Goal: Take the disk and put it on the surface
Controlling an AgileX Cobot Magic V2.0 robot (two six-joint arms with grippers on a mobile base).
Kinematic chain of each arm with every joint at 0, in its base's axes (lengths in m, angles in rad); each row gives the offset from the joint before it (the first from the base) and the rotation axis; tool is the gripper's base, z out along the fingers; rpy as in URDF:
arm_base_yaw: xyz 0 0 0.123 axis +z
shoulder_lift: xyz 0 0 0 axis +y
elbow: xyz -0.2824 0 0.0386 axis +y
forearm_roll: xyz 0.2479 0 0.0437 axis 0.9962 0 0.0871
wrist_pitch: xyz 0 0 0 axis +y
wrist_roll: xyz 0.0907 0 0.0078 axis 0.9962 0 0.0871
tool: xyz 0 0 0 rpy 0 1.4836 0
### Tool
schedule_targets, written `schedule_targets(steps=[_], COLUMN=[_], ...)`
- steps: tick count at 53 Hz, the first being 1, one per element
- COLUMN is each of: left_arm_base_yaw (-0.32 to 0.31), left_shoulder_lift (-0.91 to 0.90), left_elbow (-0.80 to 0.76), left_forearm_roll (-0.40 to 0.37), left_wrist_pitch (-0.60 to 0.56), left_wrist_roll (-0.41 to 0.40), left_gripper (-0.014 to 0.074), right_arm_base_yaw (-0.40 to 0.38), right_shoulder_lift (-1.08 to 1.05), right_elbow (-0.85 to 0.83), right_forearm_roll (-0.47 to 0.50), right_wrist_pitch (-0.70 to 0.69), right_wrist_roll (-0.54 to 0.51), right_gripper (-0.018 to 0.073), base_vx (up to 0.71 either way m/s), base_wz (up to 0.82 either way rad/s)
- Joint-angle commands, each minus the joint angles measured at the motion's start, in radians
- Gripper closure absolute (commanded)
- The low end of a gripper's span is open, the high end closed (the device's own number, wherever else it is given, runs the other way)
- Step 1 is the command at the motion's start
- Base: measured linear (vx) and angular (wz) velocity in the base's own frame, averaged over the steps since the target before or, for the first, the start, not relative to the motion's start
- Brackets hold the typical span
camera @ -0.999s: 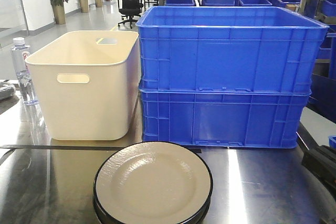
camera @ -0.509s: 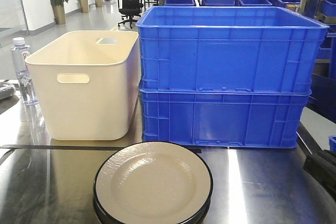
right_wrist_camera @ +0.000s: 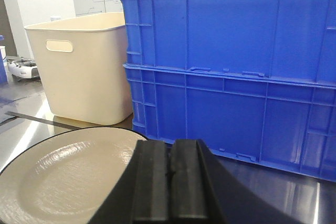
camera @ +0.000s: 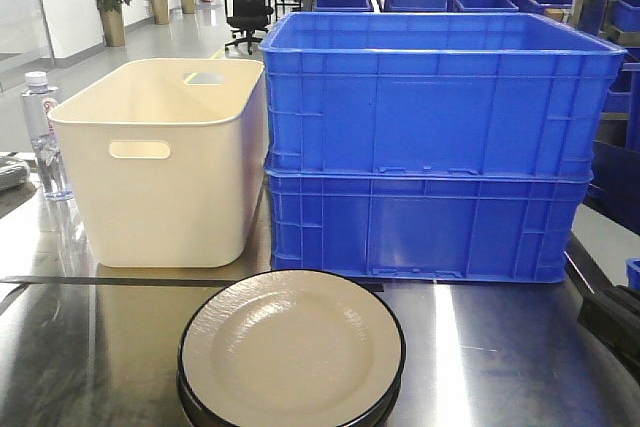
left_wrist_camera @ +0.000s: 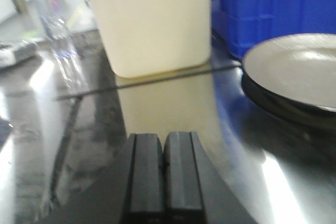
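Stacked plates on the steel bench, both grippers empty

Nearest, the left gripper (left_wrist_camera: 163, 174) and right gripper (right_wrist_camera: 170, 184) have fingers pressed together. The top plate (camera: 291, 347) sits on a stack at the bench's (camera: 500, 357) near edge; beyond stand a cream tub (camera: 160, 162) left and two stacked blue crates (camera: 430, 147) right.

The disk (camera: 291, 349) is a round cream plate with a raised black rim — it lies flat, face up, as the top of a short stack of like plates. The stack rests on the desk (camera: 500, 357), a shiny grey-silver steel top crossed by a dark seam just behind the plates.
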Motion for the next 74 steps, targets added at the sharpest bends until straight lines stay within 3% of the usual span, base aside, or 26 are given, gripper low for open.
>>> schedule_targets(steps=[1, 5, 11, 17, 22, 74], left_arm_base_yaw=[0.002, 0.002, 0.002, 0.002, 0.002, 0.002], left_shoulder_lift=[-0.017, -0.058, -0.138, -0.22, -0.27, -0.263], left_elbow=[0.054, 0.14, 0.259, 0.348, 0.414, 0.409], left_forearm_roll=[0.009, 0.056, 0.174, 0.245, 0.246, 0.232], left_wrist_pitch=[-0.259, -0.341, -0.341, -0.348, -0.398, -0.368], left_wrist_roll=[-0.071, -0.113, -0.197, -0.277, -0.278, -0.27], left_gripper=[0.0598, 0.0598, 0.0598, 0.0598, 0.0598, 0.0598], right_arm_base_yaw=[-0.004, -0.004, -0.004, -0.004, -0.004, -0.004], right_shoulder_lift=[-0.003, -0.003, -0.003, -0.003, -0.003, -0.003], right_elbow=[-0.029, -0.029, -0.029, -0.029, -0.029, -0.029], right_forearm_roll=[0.005, 0.005, 0.005, 0.005, 0.005, 0.005], right_wrist_pitch=[-0.015, -0.015, -0.015, -0.015, -0.017, -0.015], right_wrist_roll=[-0.007, -0.007, -0.007, -0.007, -0.007, -0.007], right_gripper=[0.0568, 0.0568, 0.0568, 0.0568, 0.0568, 0.0568], base_vx=[0.0, 0.0, 0.0, 0.0, 0.0, 0.0], base_wz=[0.0, 0.0, 0.0, 0.0, 0.0, 0.0])
